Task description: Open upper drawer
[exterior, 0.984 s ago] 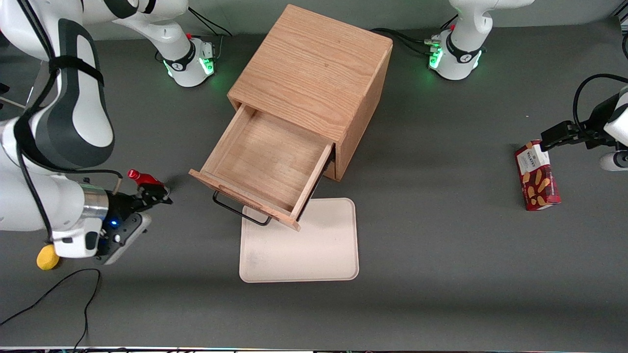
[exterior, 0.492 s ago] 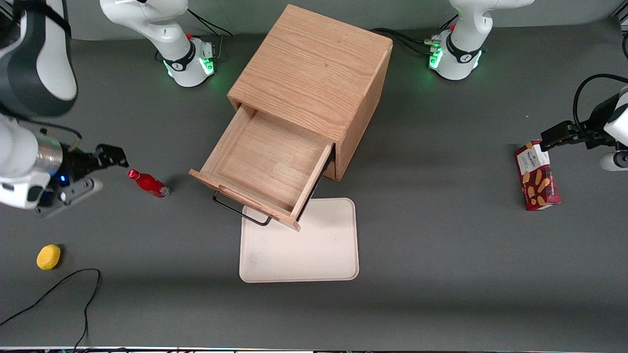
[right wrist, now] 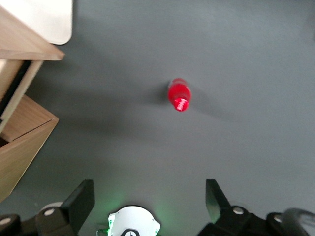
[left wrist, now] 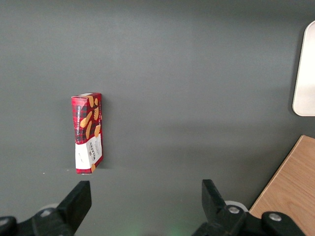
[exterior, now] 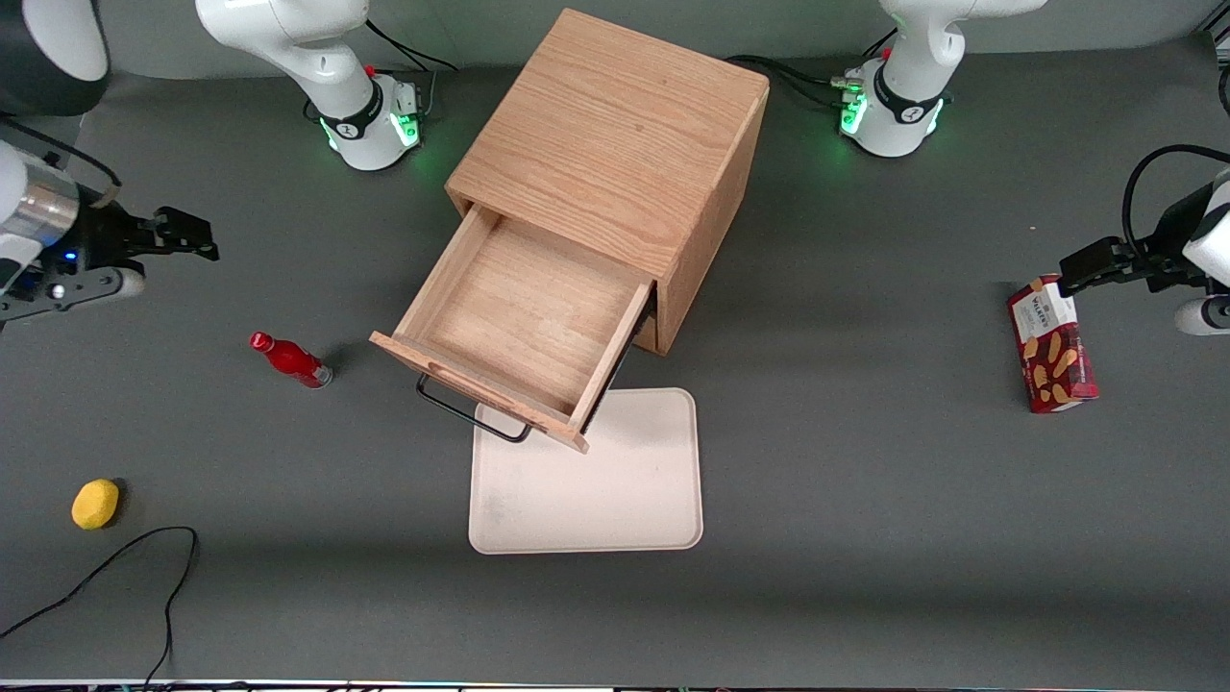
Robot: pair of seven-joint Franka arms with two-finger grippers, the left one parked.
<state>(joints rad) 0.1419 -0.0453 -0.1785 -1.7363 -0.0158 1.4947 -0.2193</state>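
Observation:
The upper drawer [exterior: 524, 322] of the oak cabinet [exterior: 615, 135] stands pulled far out, with its bare wooden inside showing. Its thin black bar handle [exterior: 471, 411] hangs over the edge of a tray. My right gripper [exterior: 192, 240] hovers over the table well toward the working arm's end, apart from the drawer and farther from the front camera than a red bottle. In the right wrist view the gripper [right wrist: 150, 196] is open with nothing between its fingers, and the drawer's front corner [right wrist: 29, 46] and the cabinet [right wrist: 24, 142] show at the edge.
A red bottle [exterior: 290, 358] [right wrist: 179, 95] stands beside the drawer. A yellow lemon [exterior: 95, 504] and a black cable [exterior: 115, 567] lie nearer the front camera. A beige tray [exterior: 615, 490] sits in front of the drawer. A cookie box [exterior: 1050, 343] lies toward the parked arm's end.
My right gripper has swung away from the front camera, from near the lemon and bottle to past the bottle. The drawer has stayed open and still.

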